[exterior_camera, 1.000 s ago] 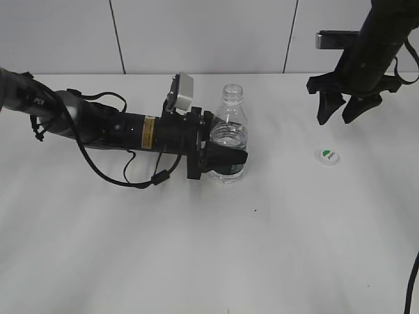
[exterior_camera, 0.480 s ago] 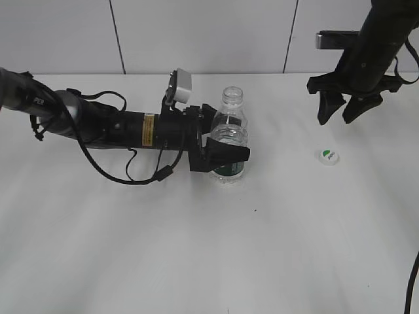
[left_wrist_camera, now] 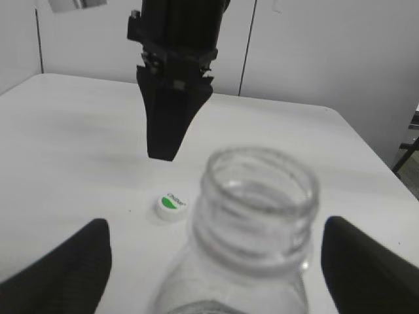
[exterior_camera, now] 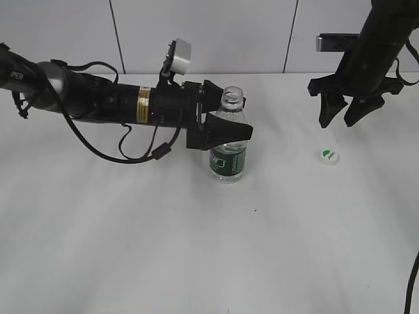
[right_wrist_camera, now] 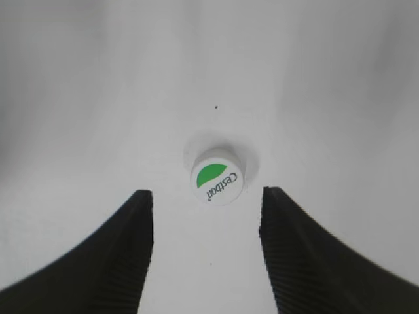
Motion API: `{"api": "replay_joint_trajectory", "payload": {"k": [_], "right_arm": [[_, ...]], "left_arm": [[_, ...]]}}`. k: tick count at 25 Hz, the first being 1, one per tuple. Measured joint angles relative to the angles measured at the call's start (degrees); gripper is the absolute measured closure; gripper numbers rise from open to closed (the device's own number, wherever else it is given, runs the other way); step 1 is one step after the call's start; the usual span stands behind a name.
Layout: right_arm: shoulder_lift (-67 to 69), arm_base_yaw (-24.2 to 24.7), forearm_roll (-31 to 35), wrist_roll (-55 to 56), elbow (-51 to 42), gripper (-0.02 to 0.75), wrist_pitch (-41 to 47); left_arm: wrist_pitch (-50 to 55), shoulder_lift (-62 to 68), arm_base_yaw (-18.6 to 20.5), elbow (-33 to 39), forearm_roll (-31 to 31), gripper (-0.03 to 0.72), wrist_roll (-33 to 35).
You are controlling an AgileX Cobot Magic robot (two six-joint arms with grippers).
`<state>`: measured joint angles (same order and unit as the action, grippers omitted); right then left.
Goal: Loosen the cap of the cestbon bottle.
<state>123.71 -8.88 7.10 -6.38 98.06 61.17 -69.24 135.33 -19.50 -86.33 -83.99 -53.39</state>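
Observation:
The cestbon bottle (exterior_camera: pixel 228 160) stands upright on the white table with its mouth open; its ribbed neck fills the left wrist view (left_wrist_camera: pixel 258 196). The cap (exterior_camera: pixel 327 156) lies on the table to the bottle's right, green mark up, and also shows in the wrist views (left_wrist_camera: pixel 171 205) (right_wrist_camera: pixel 217 178). My left gripper (exterior_camera: pixel 232 127) is open at the bottle's shoulder, one finger on each side of the neck (left_wrist_camera: pixel 213 242), not touching it. My right gripper (exterior_camera: pixel 339 120) hangs open and empty above the cap, fingers pointing down (right_wrist_camera: pixel 207 195).
The white table (exterior_camera: pixel 196 248) runs back to a white panelled wall (exterior_camera: pixel 196 33). The left arm lies low across the table's left half with loose cables. The right gripper also shows in the left wrist view (left_wrist_camera: pixel 169 124), behind the cap.
My left gripper has risen from around the bottle's lower body to its shoulder and stands apart from it. The bottle, the cap and the right arm have stayed put.

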Motion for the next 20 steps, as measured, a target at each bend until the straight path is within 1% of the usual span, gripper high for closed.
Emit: {"api": "replay_joint_trajectory", "payload": {"k": [5,10,14,17,20], "right_arm": [[0.00,0.00,0.00,0.06,0.27,0.336,2.73],[0.00,0.00,0.00,0.13,3.40,0.336,7.45],[0.00,0.00,0.00,0.66,7.03,0.336,8.23],[0.00,0.00,0.00,0.87,9.83,0.336,8.36],[0.00,0.00,-0.05,1.06,12.35,0.336,8.41]], "left_arm": [[0.00,-2.99,0.00,0.00,-0.24,0.101,-1.82],[-0.05,-6.23,0.00,0.00,-0.48,0.101,-3.83],[-0.05,-8.67,0.00,0.04,-0.49,0.101,-6.00],[-0.05,-11.08,0.18,0.04,-0.49,0.104,-6.40],[0.33,-14.10,1.12,0.04,-0.62,0.131,-6.52]]}}
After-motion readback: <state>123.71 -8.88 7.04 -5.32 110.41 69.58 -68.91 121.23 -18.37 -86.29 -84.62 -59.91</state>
